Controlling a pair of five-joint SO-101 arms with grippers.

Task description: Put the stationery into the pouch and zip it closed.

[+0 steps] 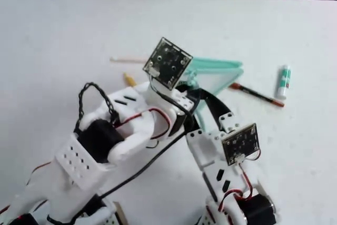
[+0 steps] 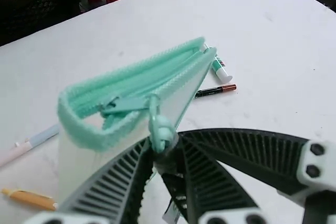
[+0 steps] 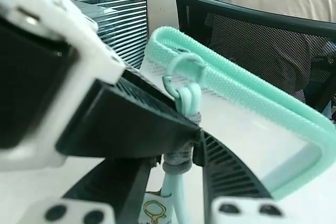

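Pouch: the mint pouch (image 1: 213, 75) stands tilted near the middle of the white table (image 1: 63, 30), zip edge uppermost, where the two arms meet.
Pull cord: a mint pull cord (image 2: 160, 127) runs from the slider (image 2: 113, 106) down into both grippers.
Left gripper: the left gripper (image 2: 164, 156) is pressed together on the cord.
Right gripper: the right gripper (image 3: 195, 139) meets it at the same spot and looks drawn together on the cord, just past a grey knot (image 3: 178, 167).
Why held so: the cord is the slider's handle, so this reads as a grip for working the zip. It also appears to prop the pouch up.
Stationery: all of it lies outside the pouch. A glue stick (image 1: 283, 81) and a red pencil (image 1: 256, 94) are on one side, the pencil tip just beside the pouch. A yellow pen (image 1: 128, 79) and a pale pen (image 1: 126, 60) are on the other.
High view: lays out the scattered stationery, while the wrist cameras cover the pinch itself.
Left wrist view: places the slider near one end of the zip. Whether the mouth is open cannot be told.
Right wrist view: brings out the knot on the cord.
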